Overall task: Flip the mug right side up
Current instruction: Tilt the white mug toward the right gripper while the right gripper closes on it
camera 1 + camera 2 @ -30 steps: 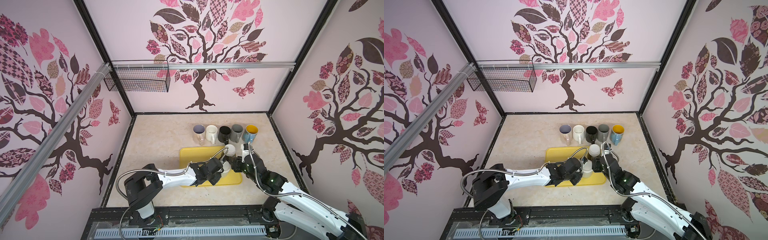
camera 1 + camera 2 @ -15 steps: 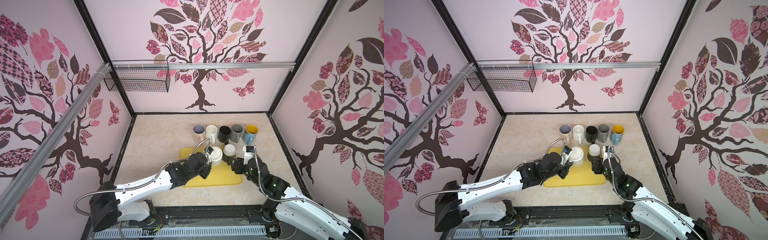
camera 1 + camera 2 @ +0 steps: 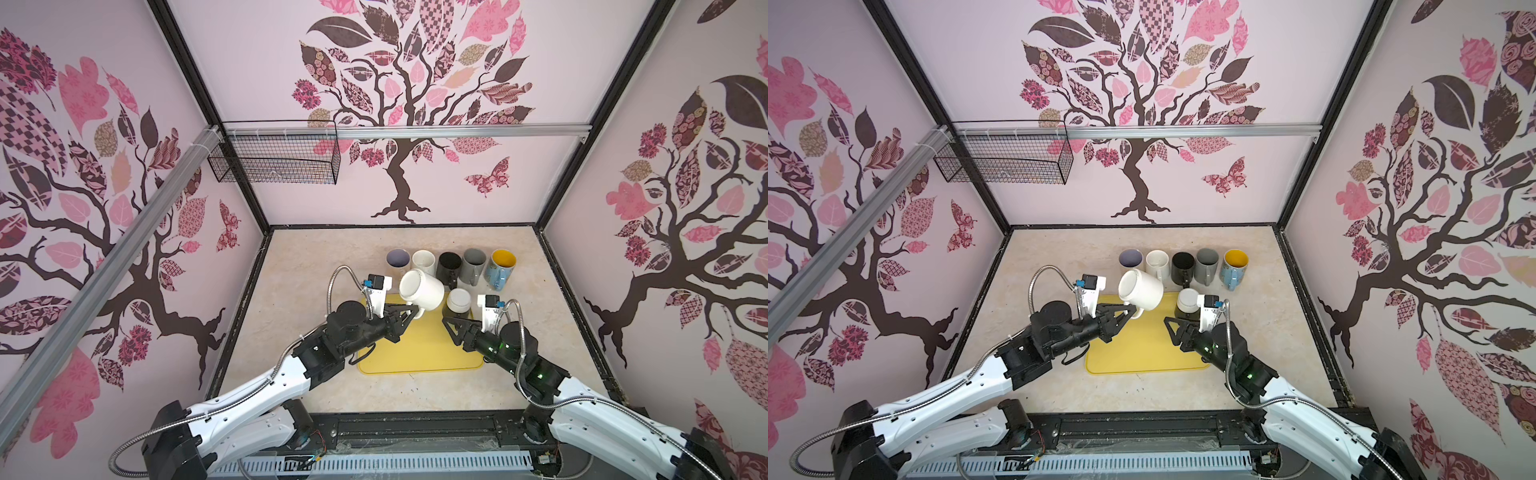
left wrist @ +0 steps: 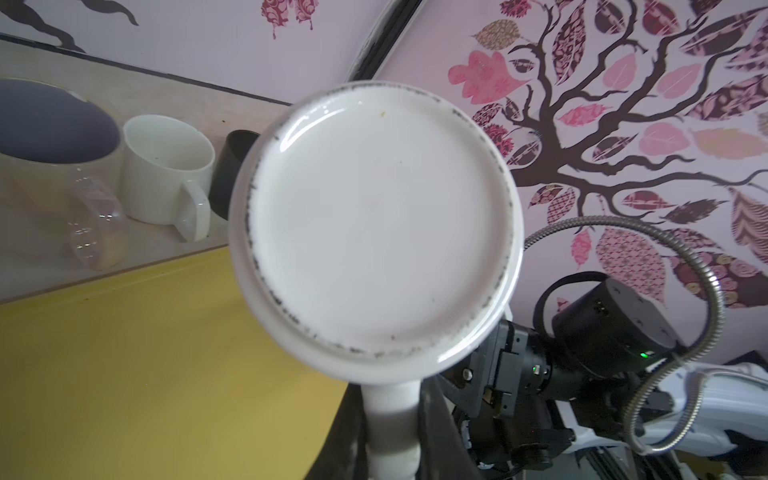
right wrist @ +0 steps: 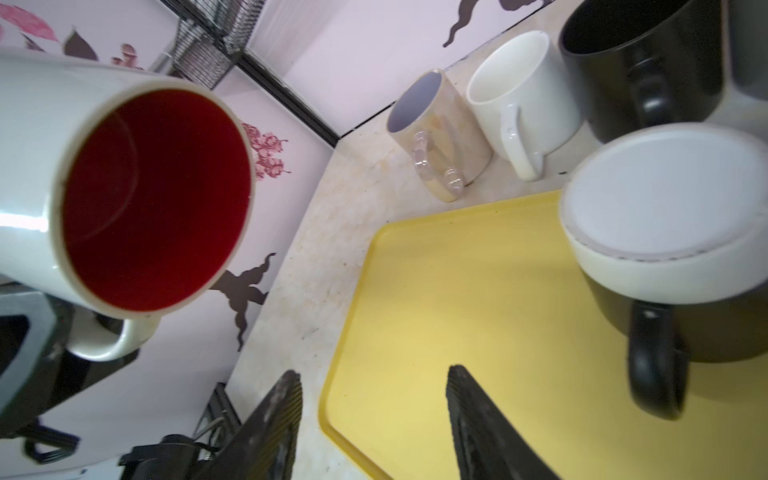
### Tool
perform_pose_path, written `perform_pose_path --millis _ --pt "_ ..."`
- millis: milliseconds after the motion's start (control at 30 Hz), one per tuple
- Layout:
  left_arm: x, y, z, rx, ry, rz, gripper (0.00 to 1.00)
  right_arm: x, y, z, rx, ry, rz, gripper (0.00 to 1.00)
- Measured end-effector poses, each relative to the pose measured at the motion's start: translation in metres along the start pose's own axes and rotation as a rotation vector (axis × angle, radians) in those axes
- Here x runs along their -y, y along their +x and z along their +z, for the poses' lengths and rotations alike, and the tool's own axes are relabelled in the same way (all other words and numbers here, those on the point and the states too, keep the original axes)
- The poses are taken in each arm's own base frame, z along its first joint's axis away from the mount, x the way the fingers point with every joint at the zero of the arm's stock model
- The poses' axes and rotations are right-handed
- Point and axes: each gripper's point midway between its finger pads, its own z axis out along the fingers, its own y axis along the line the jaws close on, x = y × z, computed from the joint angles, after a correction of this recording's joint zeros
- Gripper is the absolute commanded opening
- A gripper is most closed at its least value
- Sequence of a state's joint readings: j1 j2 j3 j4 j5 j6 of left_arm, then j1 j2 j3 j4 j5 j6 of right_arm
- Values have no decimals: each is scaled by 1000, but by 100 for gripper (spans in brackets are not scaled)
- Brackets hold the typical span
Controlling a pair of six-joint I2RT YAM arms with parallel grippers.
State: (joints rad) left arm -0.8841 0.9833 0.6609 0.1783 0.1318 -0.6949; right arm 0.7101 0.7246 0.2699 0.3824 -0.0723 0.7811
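**Risk of a slip or a knock while the mug hangs by its handle**

The left gripper (image 3: 409, 309) is closed tight on the handle (image 4: 392, 419) of the white mug (image 3: 422, 289). It holds the mug in the air above the middle of the far edge of the yellow tray (image 3: 415, 353). The mug lies about on its side, and the right wrist view shows its red inside (image 5: 153, 199). I judge the turning as about half done.

The first danger is the grip itself. Only the thin handle is between the jaws, so the heavy body can swing around it when the wrist rotates more, and the mug may then land crooked and fall over.

The second danger is the row of upright mugs (image 3: 450, 264) just behind. The held mug is very near the white one (image 3: 423, 261), so a wide rotation or a careless descent could push it.

The right gripper (image 3: 456, 322) waits about half open and holds nothing. It is just beside the upside-down black mug (image 3: 458, 302) on the tray, and a small move forward could knock that mug.
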Motion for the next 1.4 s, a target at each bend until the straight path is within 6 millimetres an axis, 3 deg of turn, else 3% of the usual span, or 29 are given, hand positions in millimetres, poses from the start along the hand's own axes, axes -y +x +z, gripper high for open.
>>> perform_pose_path --millis 233,400,1000,1400 --pt "31 -11 2 46 190 -114 0 -55 -22 -9 58 -263 95 59" --pt "44 -14 8 50 282 -155 0 -77 -27 -14 51 -367 136 59" --pt "49 -10 11 55 364 -202 0 -99 -40 -15 68 -458 162 52" --pt "52 -24 10 122 405 -222 0 -116 -52 -5 72 -496 167 37"
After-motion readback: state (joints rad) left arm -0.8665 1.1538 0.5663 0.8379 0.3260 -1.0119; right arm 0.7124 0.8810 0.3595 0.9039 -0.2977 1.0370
